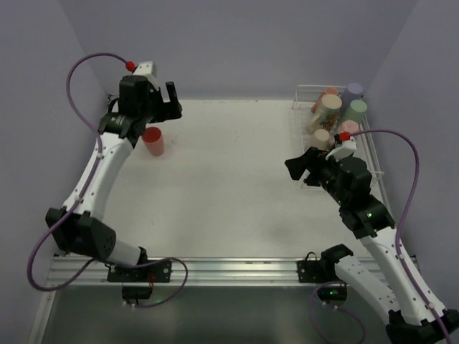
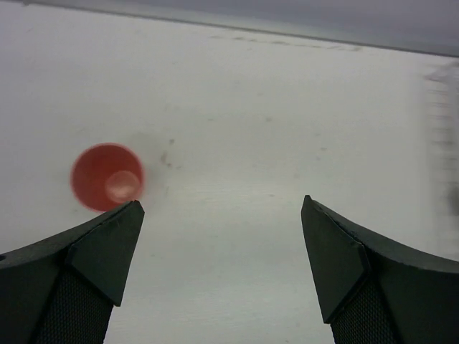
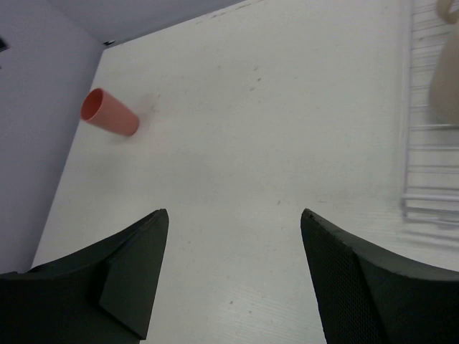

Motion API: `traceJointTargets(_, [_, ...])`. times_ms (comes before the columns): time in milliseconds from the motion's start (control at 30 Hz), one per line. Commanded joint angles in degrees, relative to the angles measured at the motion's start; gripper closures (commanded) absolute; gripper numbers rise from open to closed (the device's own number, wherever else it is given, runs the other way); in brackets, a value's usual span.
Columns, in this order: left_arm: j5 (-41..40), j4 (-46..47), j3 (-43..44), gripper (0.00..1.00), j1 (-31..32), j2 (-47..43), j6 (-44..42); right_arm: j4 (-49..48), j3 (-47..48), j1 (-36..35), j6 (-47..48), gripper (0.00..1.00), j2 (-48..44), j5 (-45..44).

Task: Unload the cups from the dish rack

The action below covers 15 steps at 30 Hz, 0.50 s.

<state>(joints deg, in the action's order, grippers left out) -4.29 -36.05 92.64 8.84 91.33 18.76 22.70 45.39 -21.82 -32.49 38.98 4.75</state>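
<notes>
Red is showing just below and to the left of the left pincer (image 2: 222, 215): one red cup (image 2: 106, 177) is standing upright on the table (image 1: 229, 179), clear of both fingers. The other cups (image 1: 331, 106) are sitting in the dish rack (image 1: 374, 154), just to the right of the right pincer (image 3: 233, 215). The next cup is probably being fetched. The right pincer should be turning toward the rack and lowering squarely around one cup without nudging its neighbours. Both pincers are standing apart, the left very wide, holding and touching nothing.
</notes>
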Motion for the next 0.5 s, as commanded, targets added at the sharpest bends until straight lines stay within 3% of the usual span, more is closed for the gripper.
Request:
traceJointTargets(0, [9.38,12.30,-8.24,0.00,7.49,-13.32,3.03,3.40,5.67,0.46,3.74,0.24,4.15,-16.94])
traceJointTargets(33, [10.61,13.54,-13.40,0.00,10.90,-15.55,3.29,4.28,7.33,0.73,4.19,0.25,5.22,-18.88])
traceJointTargets(167, [20.27,19.52,-28.28,0.00,14.88,-29.23,5.49,4.55,9.45,8.62,4.19,0.26,8.65,-23.21])
traceJointTargets(233, [24.41,20.67,-35.82,0.00,15.68,-33.65,5.23,4.63,11.03,12.05,4.10,0.22,10.93,-25.66])
traceJointTargets(300, [30.71,21.72,-43.98,0.00,15.68,-43.46,4.62,4.55,13.48,14.95,3.93,0.14,15.65,-30.04])
traceJointTargets(467, [34.61,21.73,-51.15,0.00,15.68,-49.31,1.72,3.67,15.96,19.62,3.40,0.04,23.41,-29.81])
